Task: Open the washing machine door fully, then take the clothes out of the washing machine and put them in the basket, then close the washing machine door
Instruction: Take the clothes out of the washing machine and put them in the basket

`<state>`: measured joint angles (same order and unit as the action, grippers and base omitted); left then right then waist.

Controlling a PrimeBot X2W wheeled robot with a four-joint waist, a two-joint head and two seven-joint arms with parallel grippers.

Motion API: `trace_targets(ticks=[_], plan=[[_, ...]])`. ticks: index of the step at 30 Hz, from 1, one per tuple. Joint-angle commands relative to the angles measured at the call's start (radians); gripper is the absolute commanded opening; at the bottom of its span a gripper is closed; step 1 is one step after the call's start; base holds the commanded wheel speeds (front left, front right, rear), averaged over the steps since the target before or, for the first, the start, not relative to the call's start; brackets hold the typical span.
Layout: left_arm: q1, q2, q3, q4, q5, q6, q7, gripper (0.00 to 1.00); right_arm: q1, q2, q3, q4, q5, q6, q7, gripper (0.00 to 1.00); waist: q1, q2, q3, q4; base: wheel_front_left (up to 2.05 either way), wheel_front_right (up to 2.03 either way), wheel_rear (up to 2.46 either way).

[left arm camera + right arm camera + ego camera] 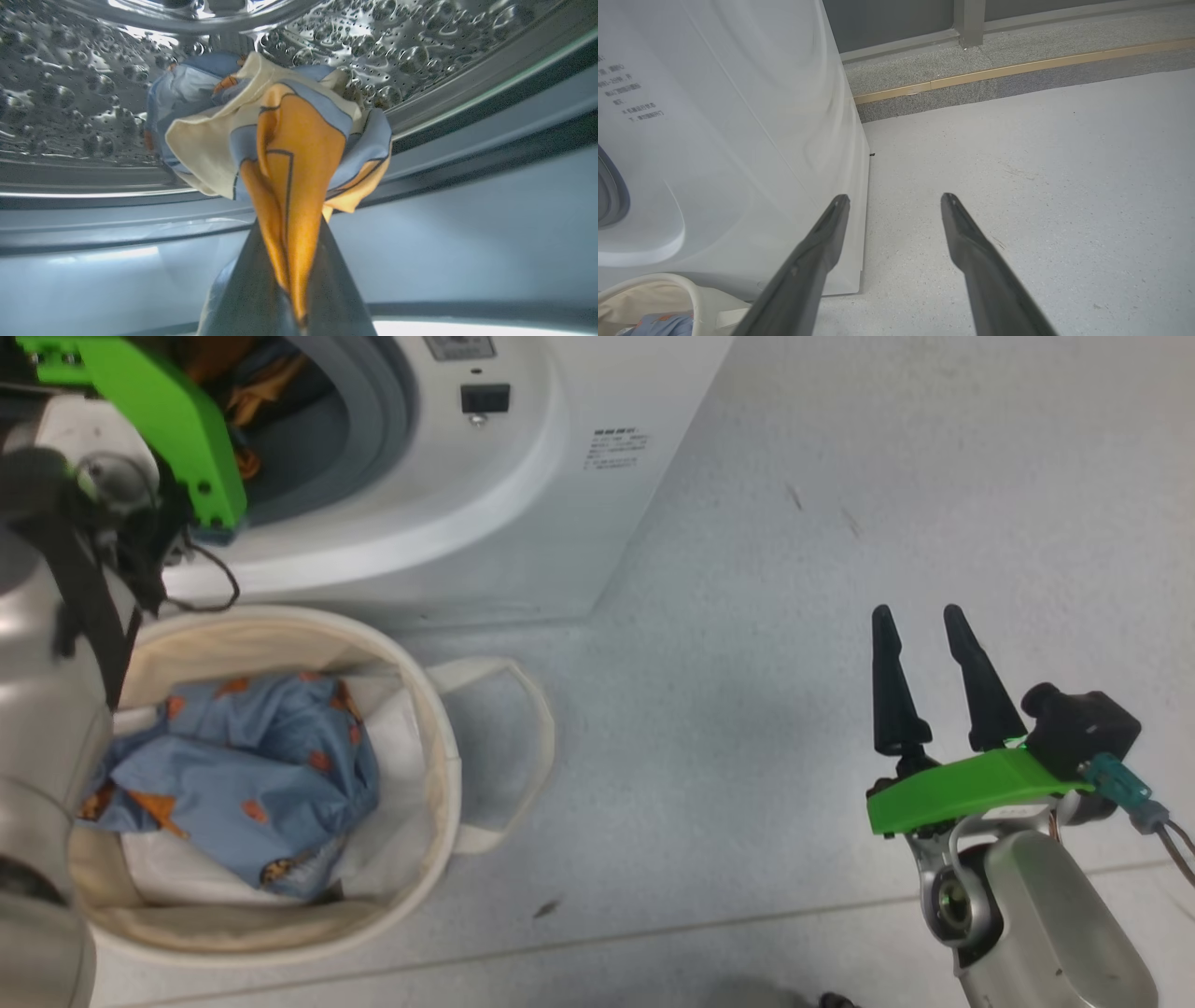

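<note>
In the drum [420,51], bunched orange-cream clothes [289,140]

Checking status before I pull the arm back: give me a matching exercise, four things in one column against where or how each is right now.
Things:
1. left fingers
2. right fingers
3. blue garment
4. orange and cream garment

States:
A. lying in the basket
B. open, above the floor
C. pinched, in front of the steel drum wall
D. shut on cloth, reaching into the washing machine

Pairs: 1-D, 2-B, 3-A, 4-C
</note>
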<state>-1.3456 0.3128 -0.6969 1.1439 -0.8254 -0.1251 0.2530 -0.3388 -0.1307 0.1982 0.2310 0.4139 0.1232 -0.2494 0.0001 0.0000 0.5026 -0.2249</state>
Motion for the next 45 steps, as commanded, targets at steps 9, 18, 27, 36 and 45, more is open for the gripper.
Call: trace_targets(ticks=[9,18,27,36,45], plan=[[0.181,0.103,-0.039,-0.104,-0.037,-0.006,-0.405,0.00,0.059,-0.001,0.047,0.030,0.014,0.008,-0.012,1.00,-0.0001,0.0000,-0.181,0.031,0.00,0.00,0.00],[0.406,0.155,0.107,-0.294,-0.012,0.009,-0.514,0.00,0.124,-0.010,0.076,0.075,0.036,0.008,-0.012,1.00,-0.0001,0.0000,-0.325,0.078,0.00,0.00,0.00],[0.779,0.115,0.462,-0.750,0.212,0.034,-0.515,0.00,0.159,-0.016,0.090,0.095,0.043,0.008,-0.012,1.00,-0.0001,0.0000,-0.398,0.113,0.00,0.00,0.00],[1.067,0.005,0.646,-1.096,0.360,0.018,-0.515,0.00,0.170,-0.016,0.096,0.100,0.048,0.008,-0.012,1.00,-0.0001,0.0000,-0.419,0.136,0.00,0.00,0.00],[1.217,-0.041,0.688,-1.178,0.383,0.007,-0.515,0.00,0.164,-0.021,0.100,0.097,0.048,0.008,-0.012,1.00,-0.0001,0.0000,-0.411,0.145,0.00,0.00,0.00]])
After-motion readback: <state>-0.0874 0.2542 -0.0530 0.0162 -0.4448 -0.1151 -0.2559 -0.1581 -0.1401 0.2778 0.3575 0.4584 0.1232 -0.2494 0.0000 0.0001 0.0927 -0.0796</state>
